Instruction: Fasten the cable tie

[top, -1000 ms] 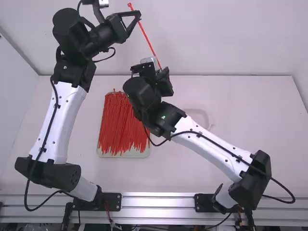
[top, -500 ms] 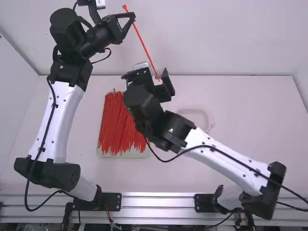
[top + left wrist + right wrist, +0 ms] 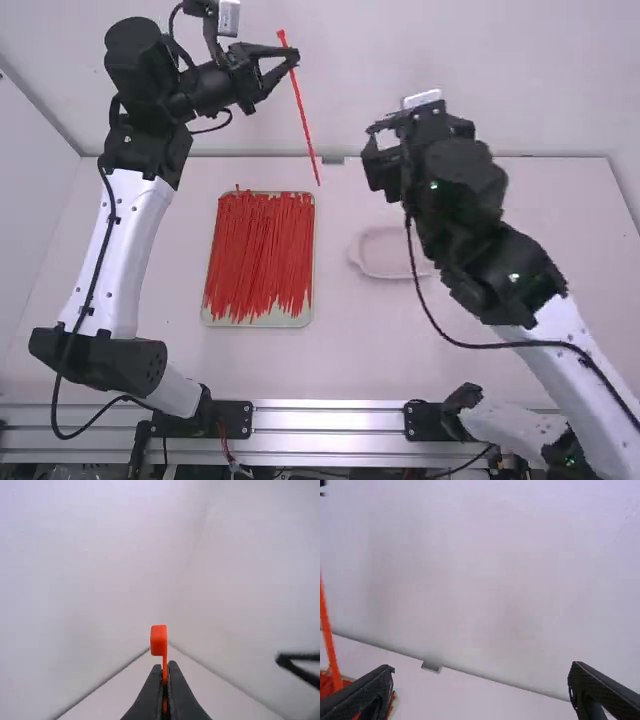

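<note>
Noted one cable tie [image 3: 300, 110]: thin, red-orange, straight, unfastened, no loop made. It hung in the air above the table, left of centre, slanting, with its square head uppermost and its tail tip lowest and further right. The left gripper [image 3: 288, 63] pinched it just below the head. A stack of like red ties [image 3: 260, 255] lay flat beneath it, table left.

Right tool [image 3: 480, 669] spread wide, orange cable tie [image 3: 327, 635] near one finger, white wall [image 3: 495, 570]
</note>
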Controlling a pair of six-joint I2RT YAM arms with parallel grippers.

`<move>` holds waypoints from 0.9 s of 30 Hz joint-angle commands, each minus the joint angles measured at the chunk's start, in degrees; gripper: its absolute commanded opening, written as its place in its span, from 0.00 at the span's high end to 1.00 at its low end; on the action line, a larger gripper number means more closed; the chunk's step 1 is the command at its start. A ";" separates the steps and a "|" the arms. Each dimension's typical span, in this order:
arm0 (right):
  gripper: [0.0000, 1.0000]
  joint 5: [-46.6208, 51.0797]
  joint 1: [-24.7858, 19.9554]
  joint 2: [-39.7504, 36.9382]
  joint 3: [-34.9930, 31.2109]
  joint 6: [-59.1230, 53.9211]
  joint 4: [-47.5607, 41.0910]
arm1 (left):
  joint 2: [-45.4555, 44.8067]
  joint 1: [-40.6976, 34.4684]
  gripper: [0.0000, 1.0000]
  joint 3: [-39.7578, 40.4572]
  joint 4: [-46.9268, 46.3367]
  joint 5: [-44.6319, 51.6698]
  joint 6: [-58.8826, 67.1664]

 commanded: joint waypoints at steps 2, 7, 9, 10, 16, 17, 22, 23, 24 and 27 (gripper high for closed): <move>0.02 -24.24 -7.08 -2.23 1.75 0.61 -0.46 | 0.31 0.02 0.98 1.53 0.15 10.69 6.40; 0.01 -48.63 -20.26 -2.93 1.75 3.45 0.98 | 0.31 0.02 0.98 1.53 0.20 17.59 10.49; 0.01 -58.10 -25.16 -2.40 1.70 4.74 2.56 | 0.31 0.02 0.98 1.53 0.33 18.80 10.47; 0.02 -63.14 -27.63 -1.81 1.70 5.42 3.67 | 0.31 0.00 0.98 1.53 0.28 19.10 10.47; 0.01 -87.12 -36.65 2.51 1.70 10.75 12.52 | 0.31 0.00 0.98 1.53 0.66 26.18 14.60; 0.02 -91.89 -37.70 3.87 1.68 12.55 15.56 | 0.31 0.00 0.98 1.53 0.66 27.50 15.37; 0.02 -101.61 -37.66 9.55 1.70 18.91 26.69 | 0.31 0.00 0.98 1.53 1.16 27.67 14.82; 0.02 -102.09 -36.89 10.64 1.70 19.80 28.26 | 0.31 0.00 0.98 1.53 1.46 27.71 14.75; 0.02 -102.18 -36.65 10.93 1.70 20.02 28.63 | 0.31 0.00 0.98 1.53 1.49 27.71 14.75; 0.02 -103.08 -34.45 13.40 1.70 19.45 30.84 | 0.31 0.00 0.98 1.53 1.51 27.69 14.80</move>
